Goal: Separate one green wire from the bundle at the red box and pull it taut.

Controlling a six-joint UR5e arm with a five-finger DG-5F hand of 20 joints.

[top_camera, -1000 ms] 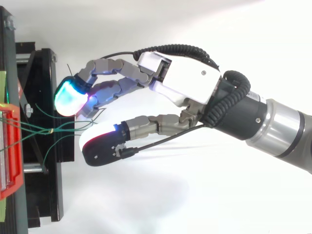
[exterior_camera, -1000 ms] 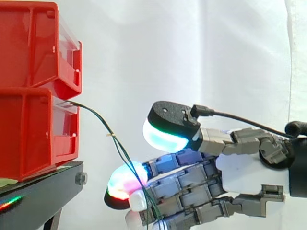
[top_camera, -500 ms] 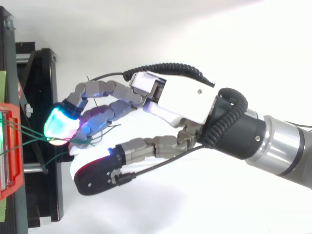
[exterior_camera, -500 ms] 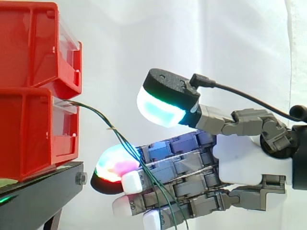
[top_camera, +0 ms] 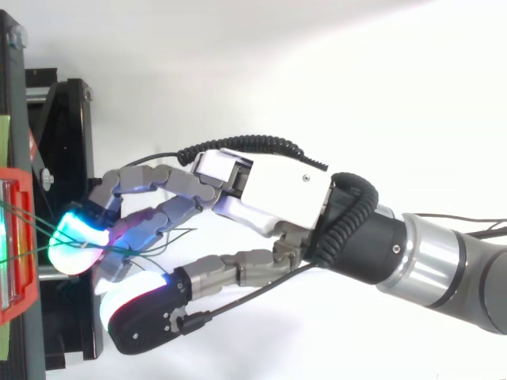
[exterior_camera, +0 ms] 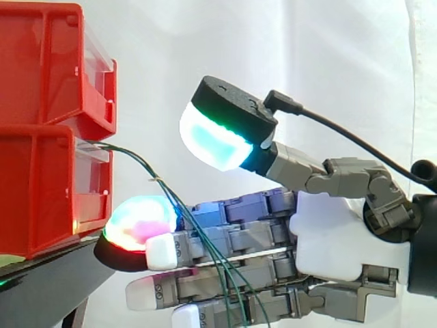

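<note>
Several thin green wires [exterior_camera: 154, 178] leave the front of the lower red bin [exterior_camera: 48, 198] and arc down to the right, draping over the hand's fingers. The hand [exterior_camera: 334, 246] reaches in from the right with its fingers straight and level, pointing at the bin. The leading fingertip [exterior_camera: 140, 224] glows green and pink just short of the bin's front. The thumb pad [exterior_camera: 213, 140] is raised well above the fingers and the wires, touching neither. In the top view the hand [top_camera: 273, 190] stretches left, and its fingertips [top_camera: 75, 241] lie over the stand next to the red bin [top_camera: 17, 253].
A second red bin [exterior_camera: 51, 65] is stacked on the lower one. Both rest on a black stand [exterior_camera: 51, 280] whose frame [top_camera: 67, 127] lies under the fingertips. A white curtain hangs behind. The arm fills the right side.
The hand has moved left toward the bins and risen. Its fingers have straightened and slid further under the wires, and the thumb has lifted higher.
</note>
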